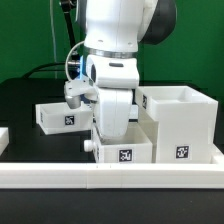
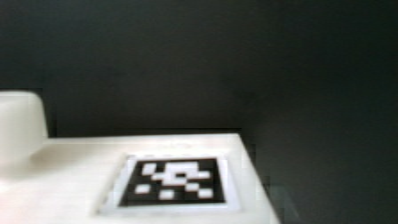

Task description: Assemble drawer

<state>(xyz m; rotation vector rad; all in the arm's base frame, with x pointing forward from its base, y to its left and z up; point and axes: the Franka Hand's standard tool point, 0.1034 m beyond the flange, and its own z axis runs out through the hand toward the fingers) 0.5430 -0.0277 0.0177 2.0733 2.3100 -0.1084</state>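
Note:
The drawer's tall white casing (image 1: 181, 124) stands at the exterior view's right, open on top, with a tag on its front. One low tray (image 1: 60, 115) lies at the left behind the arm. A second tray (image 1: 126, 149) with a tag and a small knob (image 1: 90, 145) on its side sits at the front middle, touching the casing. My gripper (image 1: 115, 130) reaches down into this tray; its fingers are hidden. The wrist view shows a white tray face (image 2: 71, 160) with a tag (image 2: 175, 181) and a rounded white knob (image 2: 16, 125); no fingers show.
A long low white border rail (image 1: 110, 178) runs along the front of the black table (image 1: 25, 100). A small white piece (image 1: 3, 137) shows at the exterior view's left edge. A green wall stands behind.

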